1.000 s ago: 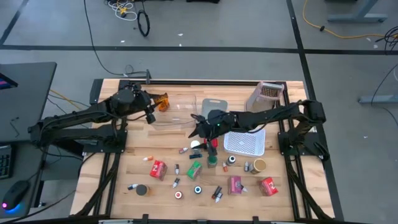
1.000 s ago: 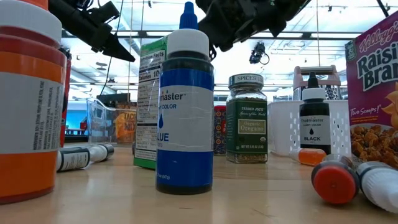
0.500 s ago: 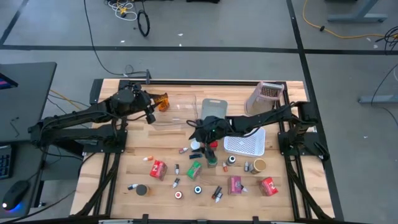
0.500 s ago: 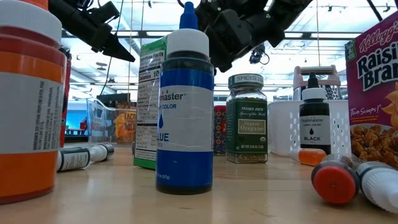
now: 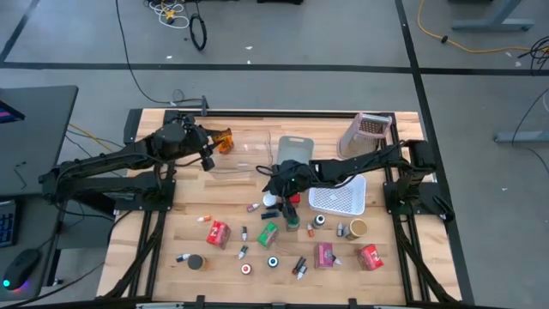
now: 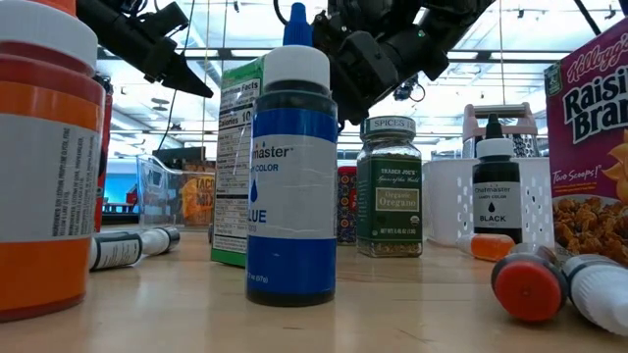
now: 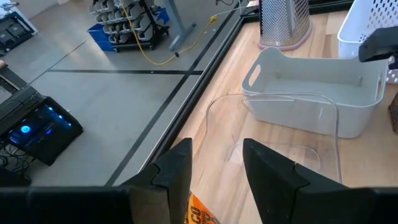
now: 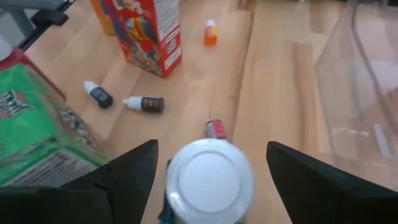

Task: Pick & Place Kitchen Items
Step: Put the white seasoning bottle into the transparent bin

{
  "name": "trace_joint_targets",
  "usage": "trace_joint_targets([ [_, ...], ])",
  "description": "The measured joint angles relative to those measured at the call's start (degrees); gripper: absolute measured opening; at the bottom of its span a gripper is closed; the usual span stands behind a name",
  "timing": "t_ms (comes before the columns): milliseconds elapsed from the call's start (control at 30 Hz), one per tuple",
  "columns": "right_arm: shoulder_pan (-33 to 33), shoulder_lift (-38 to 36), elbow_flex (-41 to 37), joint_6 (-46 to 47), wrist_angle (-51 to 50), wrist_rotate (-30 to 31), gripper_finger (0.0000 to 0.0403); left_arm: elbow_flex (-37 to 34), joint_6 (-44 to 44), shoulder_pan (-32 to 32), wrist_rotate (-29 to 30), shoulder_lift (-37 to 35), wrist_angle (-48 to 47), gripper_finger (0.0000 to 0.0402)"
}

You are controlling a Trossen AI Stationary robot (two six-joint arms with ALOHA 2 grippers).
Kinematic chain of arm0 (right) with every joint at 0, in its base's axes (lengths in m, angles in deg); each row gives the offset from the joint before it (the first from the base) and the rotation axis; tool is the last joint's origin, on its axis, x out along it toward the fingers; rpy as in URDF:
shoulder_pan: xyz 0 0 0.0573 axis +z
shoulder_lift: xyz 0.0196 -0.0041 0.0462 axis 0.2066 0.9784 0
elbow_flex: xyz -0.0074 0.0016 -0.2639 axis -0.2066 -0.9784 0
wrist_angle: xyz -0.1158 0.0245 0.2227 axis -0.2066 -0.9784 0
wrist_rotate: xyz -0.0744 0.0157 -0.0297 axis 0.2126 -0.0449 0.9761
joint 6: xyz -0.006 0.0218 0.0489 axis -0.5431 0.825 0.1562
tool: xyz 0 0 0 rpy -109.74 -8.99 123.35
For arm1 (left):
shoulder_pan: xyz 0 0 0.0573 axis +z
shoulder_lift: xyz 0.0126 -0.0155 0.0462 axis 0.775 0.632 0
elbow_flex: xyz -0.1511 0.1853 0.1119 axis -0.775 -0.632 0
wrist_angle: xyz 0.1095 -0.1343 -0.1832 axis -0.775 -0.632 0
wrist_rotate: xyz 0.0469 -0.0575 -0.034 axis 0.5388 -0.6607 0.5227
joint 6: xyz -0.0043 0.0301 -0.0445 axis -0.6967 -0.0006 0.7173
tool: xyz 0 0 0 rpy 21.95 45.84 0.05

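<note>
High view: right gripper (image 5: 273, 190) reaches into the scattered kitchen items (image 5: 274, 233) mid-table; left gripper (image 5: 216, 142) hangs at the far left over the clear bin (image 5: 250, 152), holding nothing. Right wrist view: fingers spread either side of a white-lidded jar (image 8: 209, 180), not yet closed. Judged step: the pick. Next: lower, centre, close on the jar.
</note>
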Motion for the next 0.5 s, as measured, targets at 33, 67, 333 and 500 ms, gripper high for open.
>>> trace_joint_targets([
  [33,0.0,0.0,0.0,-0.1,-0.1,-0.1,0.0311,0.0,0.0,0.0,0.0,0.0,0.0,0.0153],
  [67,0.0,0.0,0.0,-0.1,-0.6,-0.2,0.0311,0.0,-0.1,0.0,0.0,0.0,0.0,0.0153],
  [333,-0.1,0.0,0.0,-0.1,-2.4,-0.3,0.0278,0.0,0.0,0.0,0.0,0.0,0.0,0.0153],
  [500,-0.5,0.0,0.0,-0.2,-2.4,-0.3,0.0245,0.0,0.0,0.0,0.0,0.0,0.0,0.0153],
])
